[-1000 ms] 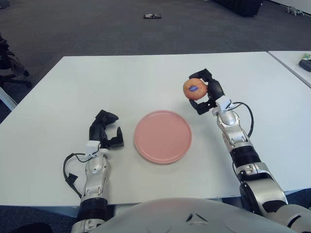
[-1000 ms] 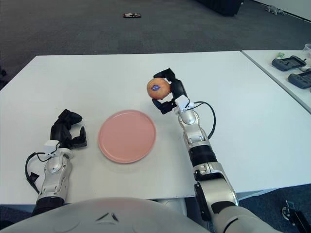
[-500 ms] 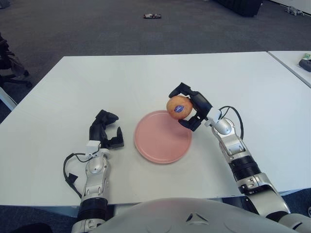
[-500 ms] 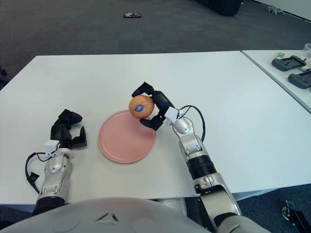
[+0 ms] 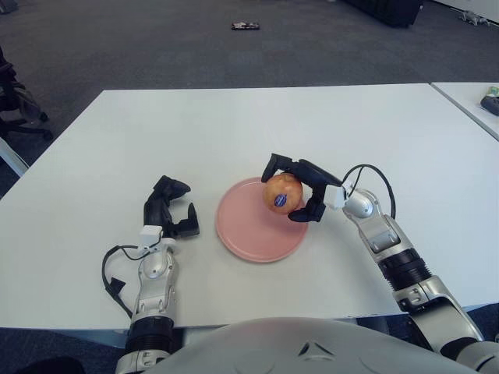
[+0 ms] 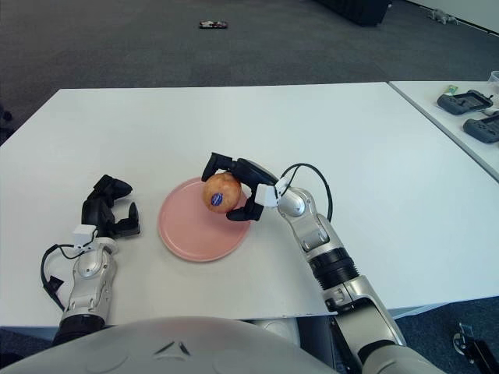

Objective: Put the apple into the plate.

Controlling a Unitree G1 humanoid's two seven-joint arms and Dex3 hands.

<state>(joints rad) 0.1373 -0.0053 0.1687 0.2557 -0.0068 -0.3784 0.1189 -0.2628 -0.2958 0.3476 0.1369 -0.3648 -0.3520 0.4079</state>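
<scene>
The apple, orange-red with a small blue sticker, is held in my right hand, whose fingers are curled around it. It is over the right part of the pink plate, close above its surface; I cannot tell whether it touches the plate. The plate lies on the white table in front of me. My left hand rests on the table to the left of the plate, fingers relaxed, holding nothing.
A second white table stands to the right with dark devices on it. A small dark object lies on the grey carpet beyond the table.
My right hand has carried the apple from above the table right of the plate, leftward and down, to just over the plate's right part. The left hand has not moved.
</scene>
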